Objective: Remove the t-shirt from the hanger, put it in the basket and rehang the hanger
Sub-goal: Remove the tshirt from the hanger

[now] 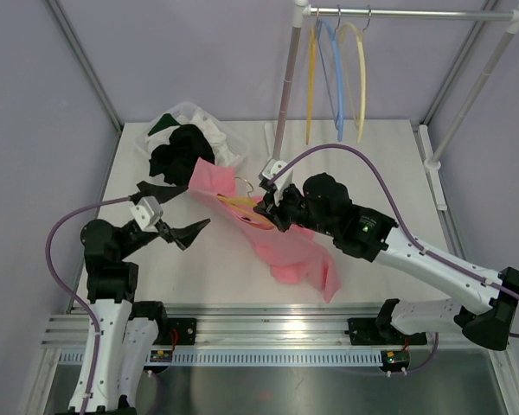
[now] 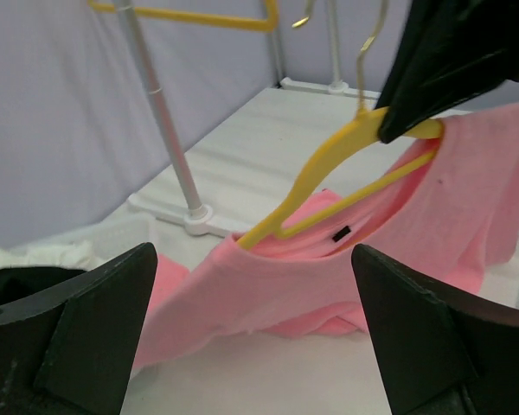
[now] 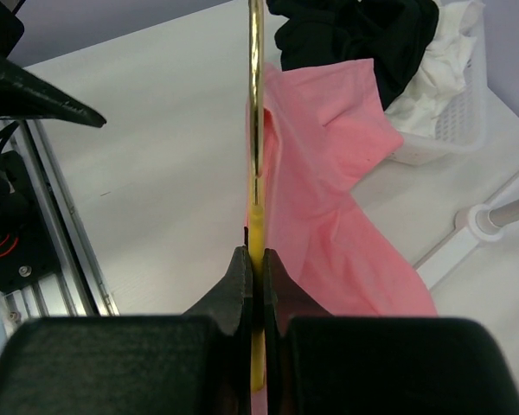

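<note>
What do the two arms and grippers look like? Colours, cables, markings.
Matching pair: left arm and right arm have white links and black joints, each with a purple cable looping alongside. The left gripper and right gripper have matte black wedge-shaped fingers. A small green light shows on the right arm's black housing. No readable markings.

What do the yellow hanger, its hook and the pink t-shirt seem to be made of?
Hanger: probably plastic; its moulded body is smooth, evenly yellow and slightly glossy.
Hook: looks like metal wire; it is thin and gold-coloured with a bright shine.
T-shirt: soft knit fabric, possibly cotton; it is matte pink and hangs in limp folds.
</note>
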Controlling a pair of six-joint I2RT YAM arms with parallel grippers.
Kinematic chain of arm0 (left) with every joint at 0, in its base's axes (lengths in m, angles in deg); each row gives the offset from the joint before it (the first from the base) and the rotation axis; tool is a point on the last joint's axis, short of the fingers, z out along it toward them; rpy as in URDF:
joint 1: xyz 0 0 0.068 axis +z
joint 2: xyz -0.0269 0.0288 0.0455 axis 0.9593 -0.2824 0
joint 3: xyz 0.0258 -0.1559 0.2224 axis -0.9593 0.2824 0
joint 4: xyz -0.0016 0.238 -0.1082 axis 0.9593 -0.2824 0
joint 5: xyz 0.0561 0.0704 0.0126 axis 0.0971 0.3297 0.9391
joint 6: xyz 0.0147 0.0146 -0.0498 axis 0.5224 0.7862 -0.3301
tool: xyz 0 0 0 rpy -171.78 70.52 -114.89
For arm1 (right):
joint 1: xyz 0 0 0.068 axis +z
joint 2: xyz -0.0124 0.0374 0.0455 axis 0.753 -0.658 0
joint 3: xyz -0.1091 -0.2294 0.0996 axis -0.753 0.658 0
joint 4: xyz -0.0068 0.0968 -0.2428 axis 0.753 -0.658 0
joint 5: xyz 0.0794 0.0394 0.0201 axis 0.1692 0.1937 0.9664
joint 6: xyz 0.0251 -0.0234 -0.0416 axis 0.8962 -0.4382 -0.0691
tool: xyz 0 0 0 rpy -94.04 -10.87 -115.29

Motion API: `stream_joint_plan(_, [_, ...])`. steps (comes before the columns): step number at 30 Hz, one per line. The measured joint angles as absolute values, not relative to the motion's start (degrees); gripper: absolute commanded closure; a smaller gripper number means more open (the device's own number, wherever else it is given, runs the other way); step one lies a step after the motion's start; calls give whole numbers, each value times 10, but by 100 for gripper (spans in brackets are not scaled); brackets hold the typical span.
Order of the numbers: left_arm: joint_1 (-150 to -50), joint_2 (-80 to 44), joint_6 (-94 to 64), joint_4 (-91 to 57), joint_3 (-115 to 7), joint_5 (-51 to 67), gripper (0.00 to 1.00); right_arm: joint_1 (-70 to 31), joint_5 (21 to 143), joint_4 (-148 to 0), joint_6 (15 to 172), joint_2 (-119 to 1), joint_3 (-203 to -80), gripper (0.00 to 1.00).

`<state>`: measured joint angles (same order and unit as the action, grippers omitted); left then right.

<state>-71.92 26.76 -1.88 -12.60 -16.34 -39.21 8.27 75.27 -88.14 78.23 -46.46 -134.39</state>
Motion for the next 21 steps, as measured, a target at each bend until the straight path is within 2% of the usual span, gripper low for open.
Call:
stream_joint_plan(8, [-732,273,22,-104,-151,-469,2,83,821,-898,791,-496,-1370,100])
stream_joint_plan(12, [-750,252,36,-118,-152,-472,7,83,851,-900,793,-508,-1378,100])
stream_joint_plan(21, [-792,195,81,-190,-188,-473,34,83,897,-901,799,-519,-1384,100])
